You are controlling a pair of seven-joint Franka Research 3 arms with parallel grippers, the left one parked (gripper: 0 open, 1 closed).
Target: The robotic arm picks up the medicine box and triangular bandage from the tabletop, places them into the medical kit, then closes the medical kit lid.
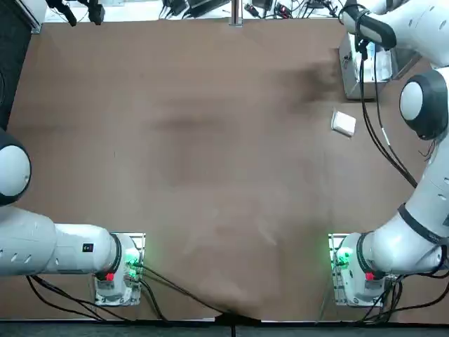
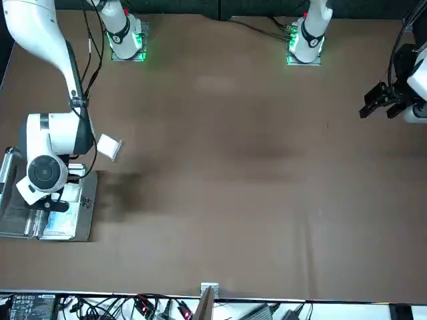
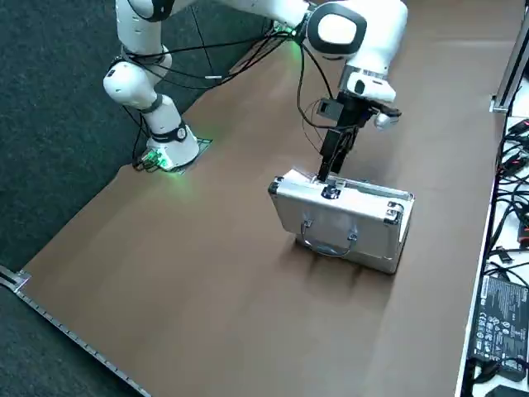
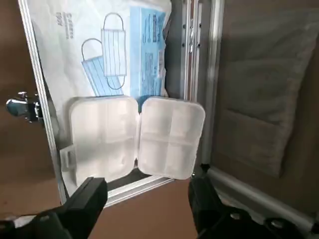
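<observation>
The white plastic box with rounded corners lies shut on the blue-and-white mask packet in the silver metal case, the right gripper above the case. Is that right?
Not quite: the box lies unfolded, not shut, as the right wrist view shows. The packet, case and right gripper are as stated.

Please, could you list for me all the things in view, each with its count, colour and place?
Medical kit: one, silver, on table, lid open
Mask packet: one, white and blue, inside kit
Compartment box: one, white, opened out, at kit's inner edge
White block: one, white, on table beside kit
Table: one, brown
Electronics: several, mostly black, beyond table edge
Arms: two, white; left parked
Right gripper: one, black, above kit, jaws apart
</observation>
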